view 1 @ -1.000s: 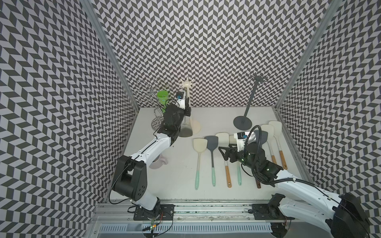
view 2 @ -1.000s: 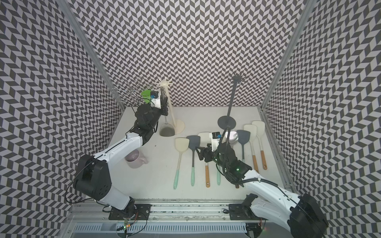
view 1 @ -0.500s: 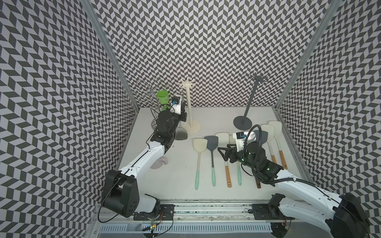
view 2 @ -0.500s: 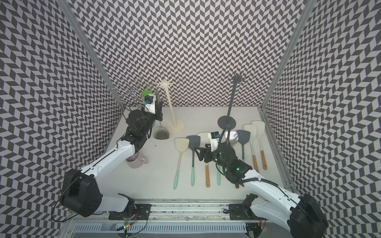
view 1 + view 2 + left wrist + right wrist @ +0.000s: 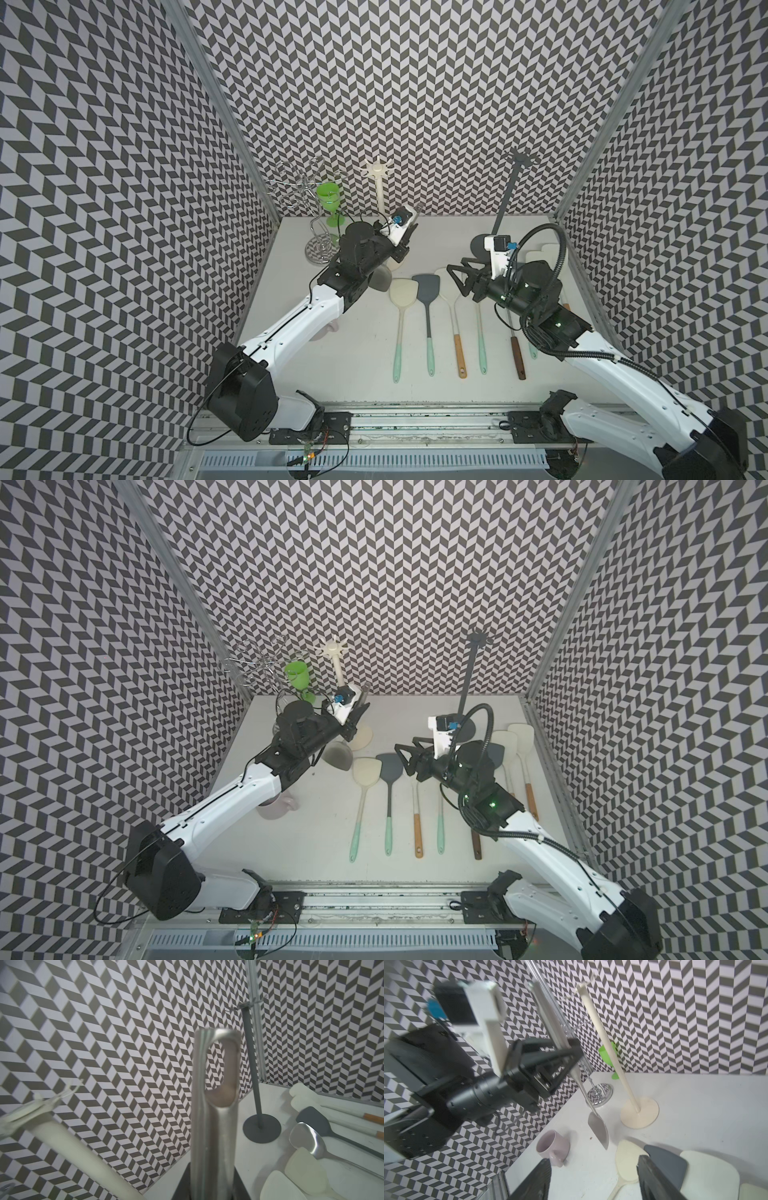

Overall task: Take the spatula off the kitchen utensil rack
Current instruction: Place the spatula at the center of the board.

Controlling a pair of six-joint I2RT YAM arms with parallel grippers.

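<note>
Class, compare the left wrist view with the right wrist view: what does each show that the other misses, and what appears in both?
Only the left wrist view: the dark grey rack, a second steel utensil lying flat, and the hanging slot in the steel spatula. Only the right wrist view: the left claw clamped on that spatula's handle, its blade, the lilac mug and the green goblet. Both: the cream rack and the cream spatulas laid out flat.

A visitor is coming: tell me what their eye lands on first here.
First, the left gripper holding a metal spatula by its handle, blade hanging down near the cream rack. Next, the row of spatulas laid side by side at centre-right, with the right gripper open above them.
</note>
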